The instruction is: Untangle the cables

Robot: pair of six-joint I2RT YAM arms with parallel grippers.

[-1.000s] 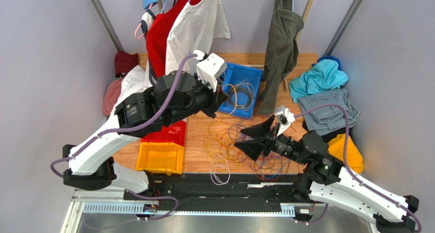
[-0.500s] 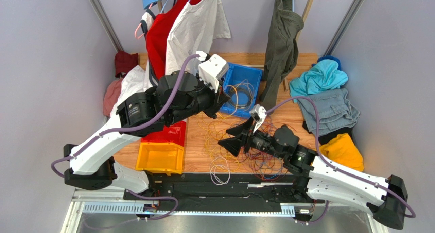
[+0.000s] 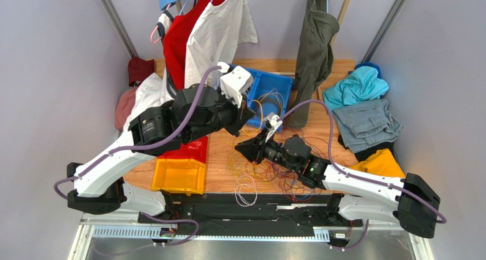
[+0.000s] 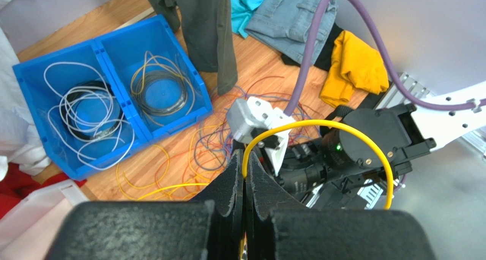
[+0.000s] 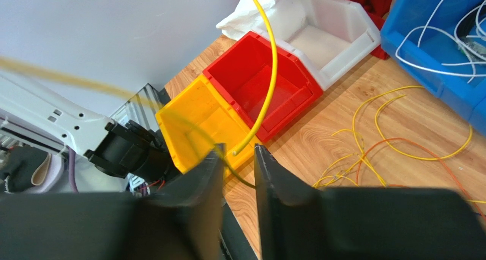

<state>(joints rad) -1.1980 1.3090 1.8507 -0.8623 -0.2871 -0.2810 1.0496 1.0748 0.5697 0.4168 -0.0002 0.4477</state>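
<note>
Most cables (image 3: 268, 174) lie tangled on the bench (image 3: 214, 177), few coiled in the blue bin (image 4: 165, 43); the left end effector (image 4: 244, 163) clamps a yellow cable (image 4: 319, 123), the right end effector (image 5: 238, 152) narrowly apart around it.

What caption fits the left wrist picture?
Left claw pinching a looping yellow cable, blue bin beyond.

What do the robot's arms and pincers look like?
The left arm and right arm are white with chunky black round joints. A thick lilac hose runs along each. The left pincer and right pincer each have two flat black fingers.
</note>
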